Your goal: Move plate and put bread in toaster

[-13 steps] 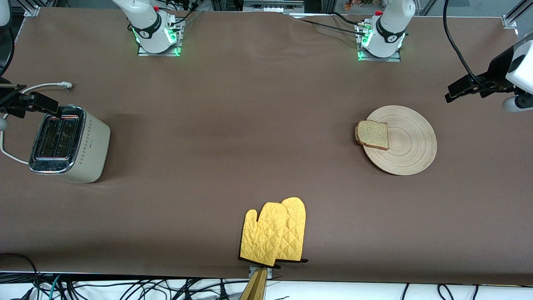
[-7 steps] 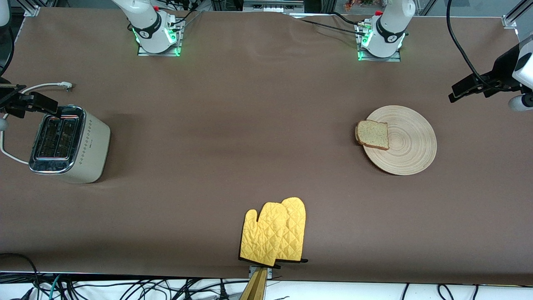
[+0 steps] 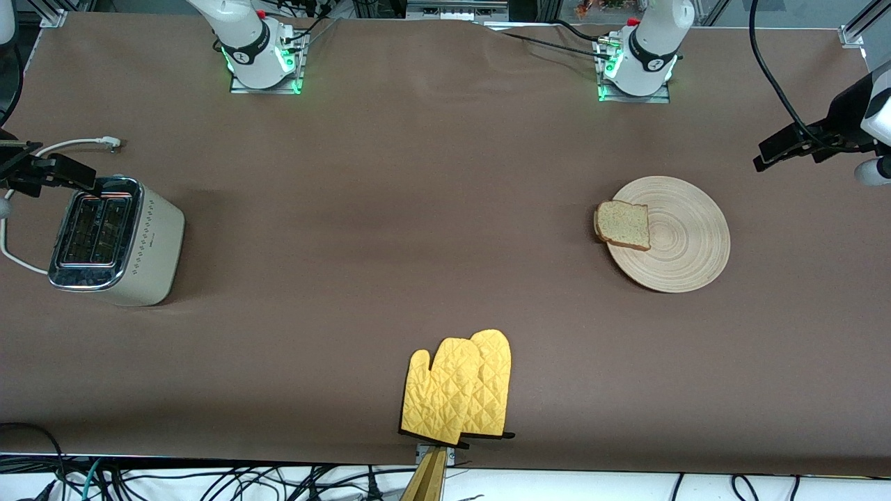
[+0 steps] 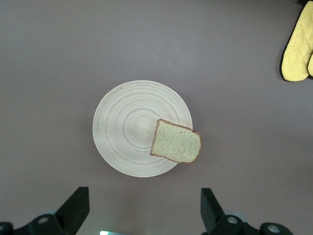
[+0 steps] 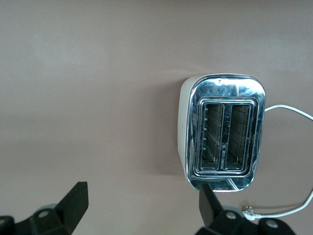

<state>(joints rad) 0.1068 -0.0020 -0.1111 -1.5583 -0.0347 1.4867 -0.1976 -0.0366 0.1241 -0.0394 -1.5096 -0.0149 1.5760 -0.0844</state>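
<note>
- While the right gripper [image 5: 142, 210] waits spread wide over the toaster [image 3: 115, 240], the left gripper [image 4: 144, 208] has drifted slightly toward the left arm's end of the table, fingers spread, empty.
- Bread [image 3: 623, 225] stays on the plate [image 3: 686, 261], overhanging the rim toward the right arm's end.
- Yellow oven mitts [image 3: 459, 390] lie unmoved nearest the front camera.

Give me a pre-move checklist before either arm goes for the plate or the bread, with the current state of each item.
1. Bread lies on the plate, overhanging its rim: ok.
2. Left gripper high over the table near the plate, fingers open, empty: ok.
3. Right gripper up beside the toaster, open, empty: ok.
4. Toaster slots empty: ok.
5. Oven mitts lie at the table edge nearest the camera, apart from plate and toaster: ok.
6. Toaster cord plugged in: cannot tell.
</note>
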